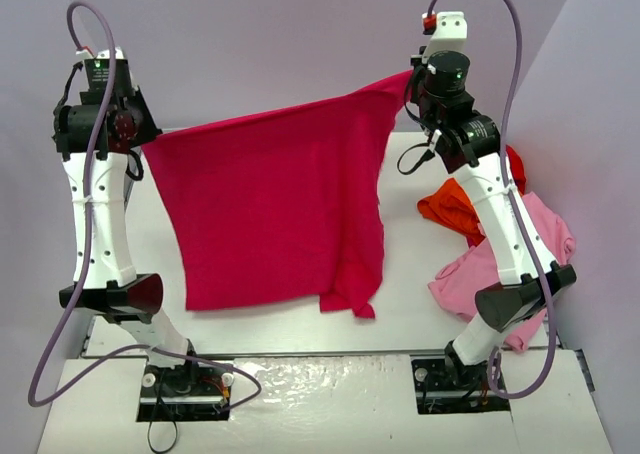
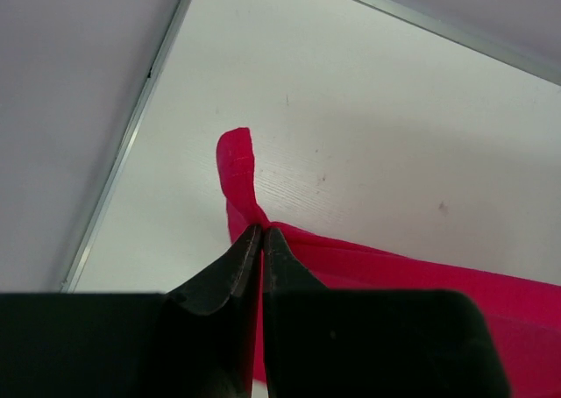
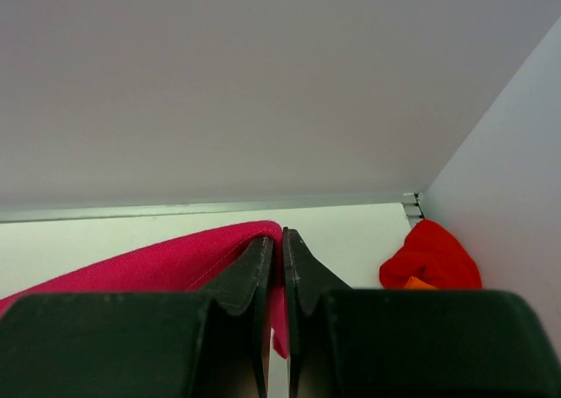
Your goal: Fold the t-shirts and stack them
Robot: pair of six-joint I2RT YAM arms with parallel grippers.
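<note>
left gripper, right gripper: clenched on crimson shirt corners | right of frame: orange shirt, pink shirt, bright red shirt heaped, right arm across them

Overlooked from above, the crimson t-shirt is also seen closely past the left end effector and right end effector.

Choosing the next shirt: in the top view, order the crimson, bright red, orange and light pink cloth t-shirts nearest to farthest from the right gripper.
1. Crimson t-shirt: held in the right gripper, spread leftward.
2. Orange t-shirt and bright red t-shirt: lying to its right, too close to call.
3. Light pink t-shirt: far right, toward the near edge.
</note>
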